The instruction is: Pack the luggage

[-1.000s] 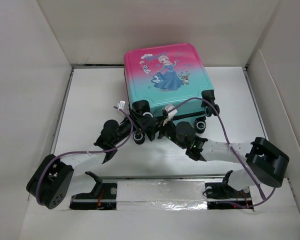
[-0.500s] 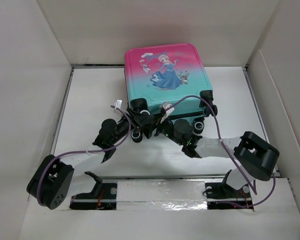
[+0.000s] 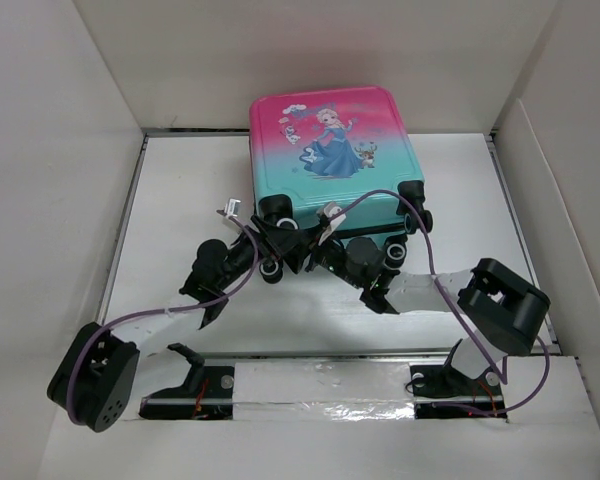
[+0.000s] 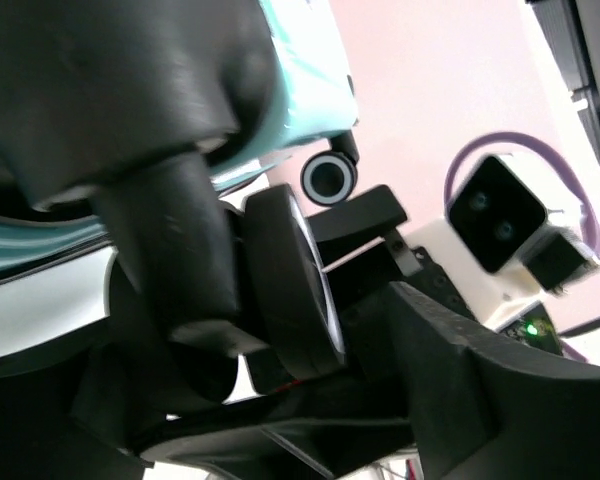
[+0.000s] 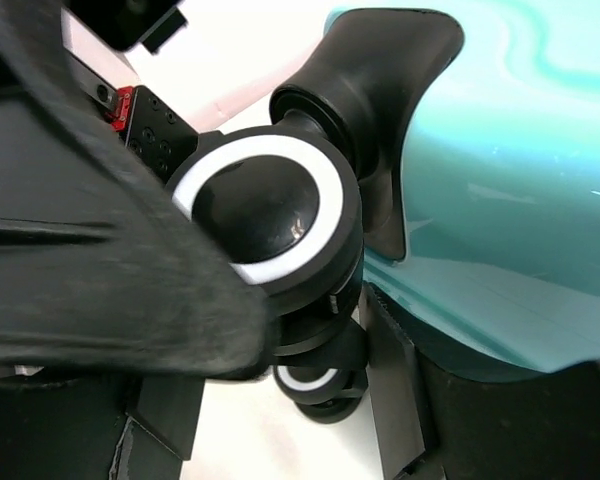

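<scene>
Luggage (image 3: 330, 140) wheel partly hidden by left gripper (image 3: 276, 246) and right gripper (image 3: 321, 247)

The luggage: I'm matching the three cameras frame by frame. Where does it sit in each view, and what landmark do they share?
Top external: the luggage is at upper centre, princess print facing up.
Left wrist: the luggage is at upper left, only a strip of teal shell showing.
Right wrist: the luggage fills the right side with teal shell.
Shared landmark: its black wheels with white rings.
</scene>
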